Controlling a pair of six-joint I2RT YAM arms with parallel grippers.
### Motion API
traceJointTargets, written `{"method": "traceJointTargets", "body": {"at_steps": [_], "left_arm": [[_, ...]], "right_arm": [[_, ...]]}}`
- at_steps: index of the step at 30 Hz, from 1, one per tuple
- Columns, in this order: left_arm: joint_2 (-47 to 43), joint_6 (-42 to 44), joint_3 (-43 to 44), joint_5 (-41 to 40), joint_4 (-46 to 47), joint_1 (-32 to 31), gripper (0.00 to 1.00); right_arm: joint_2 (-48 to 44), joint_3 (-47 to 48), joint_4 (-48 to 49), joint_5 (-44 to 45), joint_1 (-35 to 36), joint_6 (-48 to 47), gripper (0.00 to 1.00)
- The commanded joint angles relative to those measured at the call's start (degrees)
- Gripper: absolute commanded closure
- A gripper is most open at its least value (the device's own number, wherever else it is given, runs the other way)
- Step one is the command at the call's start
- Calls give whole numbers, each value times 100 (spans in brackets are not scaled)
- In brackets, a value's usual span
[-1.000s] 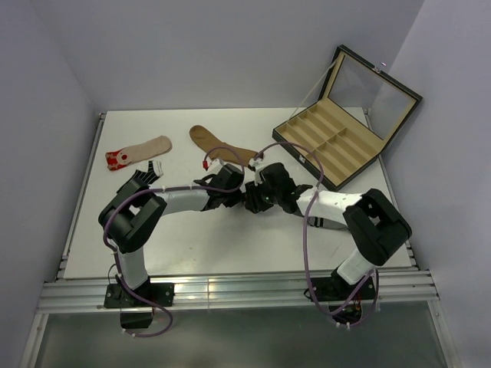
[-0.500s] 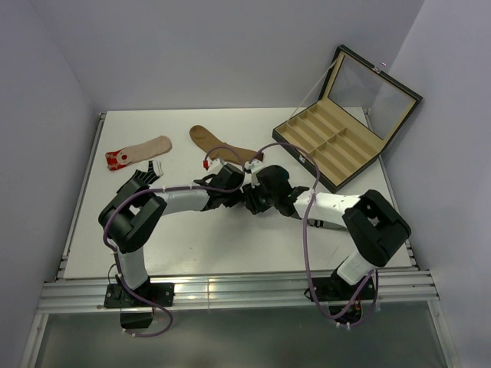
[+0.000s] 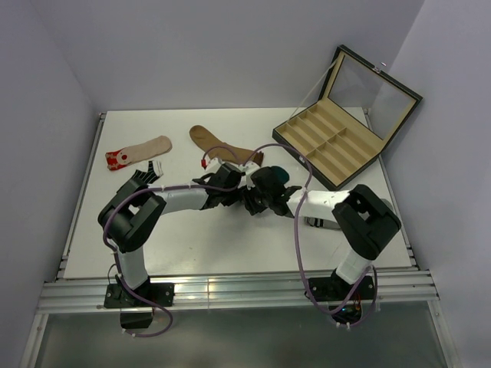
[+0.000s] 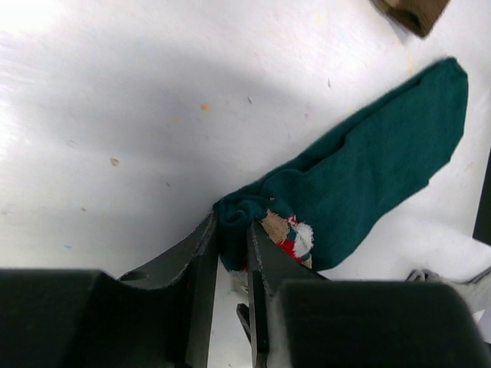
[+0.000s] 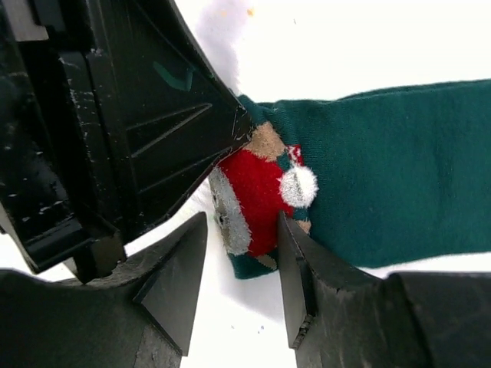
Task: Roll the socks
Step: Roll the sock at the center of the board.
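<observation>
Both arms reach inward and meet at the middle of the tabletop (image 3: 192, 238). The left hand (image 4: 231, 230) is clenched on the bunched end of the teal sock (image 4: 368, 161); dark green fabric is pinched in the narrow gap between its two fingers. The rest of that sock lies flat on the tabletop, stretching away from the left hand toward the far right, and its reindeer picture in red, tan and white shows just beside the pinched end. The right hand (image 5: 242, 222) is released. Its fingers stand apart and straddle the pictured end of the teal sock, and the left hand's dark body sits close on one side. Whether either right finger touches the fabric cannot be told. The brown sock (image 3: 215, 144) lies flat beyond the two hands. The beige sock (image 3: 142, 151), red at the cuff, lies well apart at the far left. A black sock with white stripes (image 3: 157, 169) lies near the left arm's elbow. A grey sock (image 3: 317, 223) shows partly under the right forearm. An open case (image 3: 305, 157) with tan compartments stands at the far right corner, lid raised.
</observation>
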Motion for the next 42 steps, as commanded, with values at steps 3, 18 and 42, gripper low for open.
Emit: {"method": "traceJointTargets", "body": {"at_steps": [3,18,42], "left_arm": [[-105,163,-79,-203,-418,63,73],[-1080,-575,-853,-238,-93,301,43],[-660,-409,-546,43,276,108,44]], "right_arm": [[628,331,-320,59,177,25,55],[945,753,-734,-1995,-350,956,100],[2176,-469,1719,-4810,-2257,3593,100]]}}
